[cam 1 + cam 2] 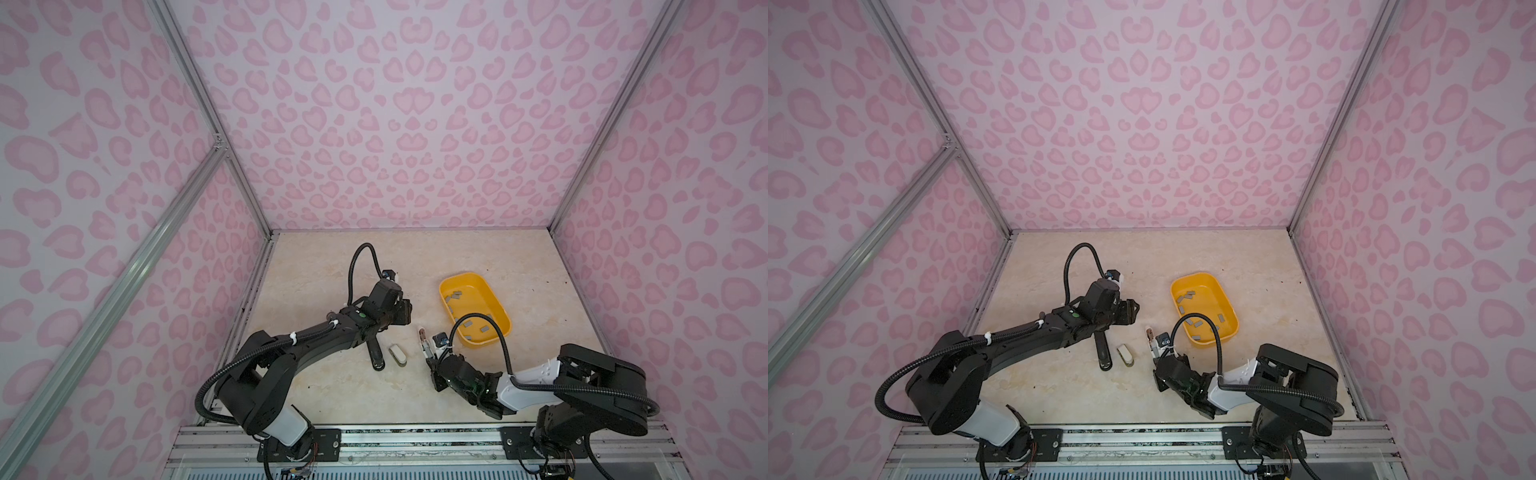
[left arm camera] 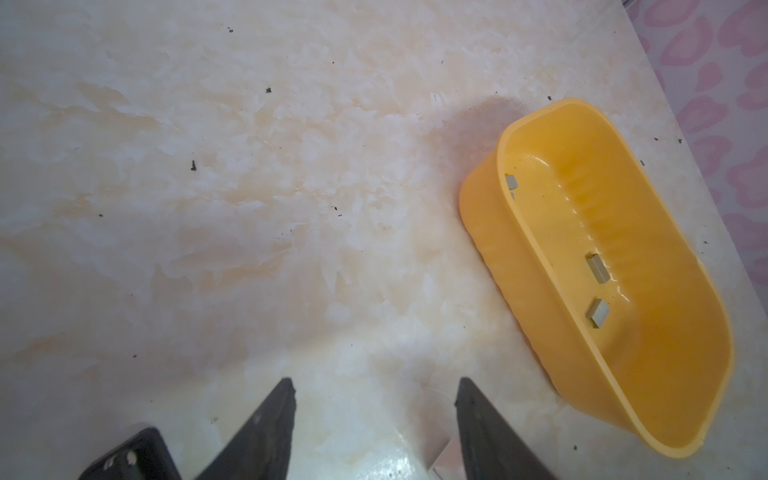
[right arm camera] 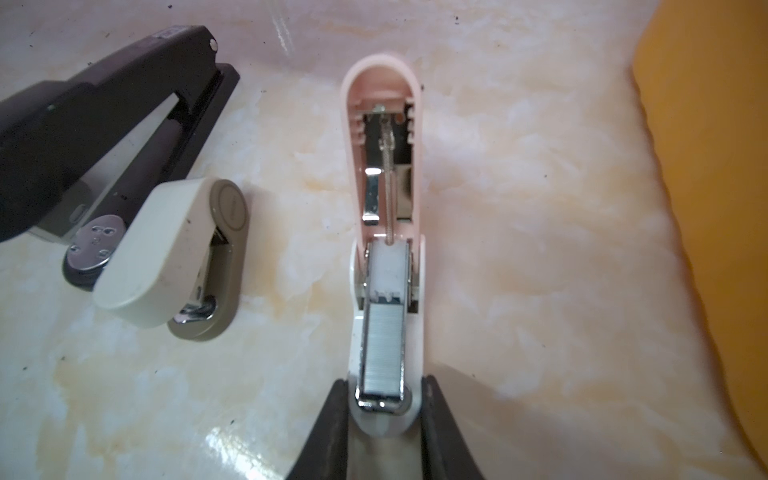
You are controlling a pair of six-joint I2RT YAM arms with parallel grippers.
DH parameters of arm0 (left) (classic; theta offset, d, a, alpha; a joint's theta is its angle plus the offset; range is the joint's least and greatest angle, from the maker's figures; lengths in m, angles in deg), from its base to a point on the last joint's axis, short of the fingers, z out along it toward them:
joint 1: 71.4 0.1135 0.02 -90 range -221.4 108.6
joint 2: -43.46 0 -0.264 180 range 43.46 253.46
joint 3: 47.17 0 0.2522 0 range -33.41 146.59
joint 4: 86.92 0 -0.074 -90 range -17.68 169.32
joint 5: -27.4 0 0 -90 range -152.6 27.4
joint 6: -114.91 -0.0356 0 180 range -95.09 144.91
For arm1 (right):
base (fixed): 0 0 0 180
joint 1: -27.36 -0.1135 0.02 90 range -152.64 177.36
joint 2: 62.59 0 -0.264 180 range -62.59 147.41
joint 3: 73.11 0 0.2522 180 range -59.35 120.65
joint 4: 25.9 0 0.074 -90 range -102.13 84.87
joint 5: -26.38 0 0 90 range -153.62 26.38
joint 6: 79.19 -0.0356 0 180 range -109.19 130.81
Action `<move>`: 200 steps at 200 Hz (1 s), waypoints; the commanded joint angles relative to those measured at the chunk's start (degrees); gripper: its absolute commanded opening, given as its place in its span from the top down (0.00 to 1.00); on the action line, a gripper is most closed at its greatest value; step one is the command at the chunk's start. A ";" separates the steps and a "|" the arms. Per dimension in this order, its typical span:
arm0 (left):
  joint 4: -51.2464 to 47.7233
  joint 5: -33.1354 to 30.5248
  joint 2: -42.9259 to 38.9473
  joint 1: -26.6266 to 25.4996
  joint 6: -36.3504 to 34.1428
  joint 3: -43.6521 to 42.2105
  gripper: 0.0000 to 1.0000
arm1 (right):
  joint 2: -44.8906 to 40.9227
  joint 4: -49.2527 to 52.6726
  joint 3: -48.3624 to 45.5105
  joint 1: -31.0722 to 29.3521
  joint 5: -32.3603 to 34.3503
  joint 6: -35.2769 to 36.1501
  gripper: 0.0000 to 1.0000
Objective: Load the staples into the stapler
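While the left gripper (image 2: 376,382) stands spread, the right gripper (image 3: 384,380) pinches the stapler (image 3: 386,270), long axis pointing rearward.

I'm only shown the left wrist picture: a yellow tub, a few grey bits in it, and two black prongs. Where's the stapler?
Observer: The pink stapler is over by the other arm, with its lid swung open. The right gripper clamps one end of it.
Operator: Is it empty inside?
Observer: No, a strip of staples sits in its metal channel.
Operator: Is that the only stapler?
Observer: No. A black stapler and a beige stapler lie beside each other on the table.
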 commanded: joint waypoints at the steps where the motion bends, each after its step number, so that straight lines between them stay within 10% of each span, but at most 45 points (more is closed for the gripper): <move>1: 1.50 1.11 1.88 -0.01 -0.88 1.16 0.38 | 0.52 0.08 -0.41 -0.16 -1.63 -0.18 0.80; 200: 1.72 -0.69 5.59 -6.00 -1.67 1.03 0.47 | 0.60 -0.26 -0.13 -0.04 -0.84 -0.27 0.81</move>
